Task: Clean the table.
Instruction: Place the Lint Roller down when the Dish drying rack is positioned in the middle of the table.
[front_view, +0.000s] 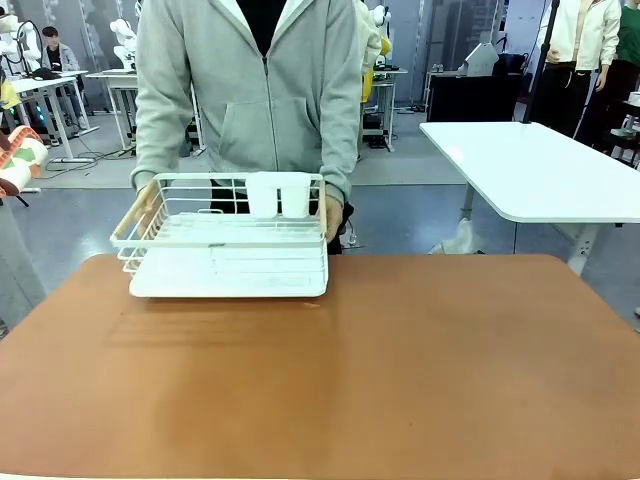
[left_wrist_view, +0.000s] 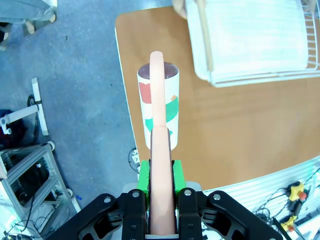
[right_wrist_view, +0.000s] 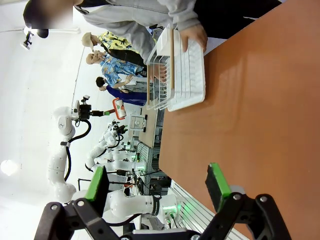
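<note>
A lint roller, light and stiff, is clamped by its peach handle between the closed pads of the left gripper, above the near left edge of the table. The right gripper is spread wide and empty. The table's reddish-brown matte top looks smooth; a white wire rack is held at its far edge by a person's hands.
</note>
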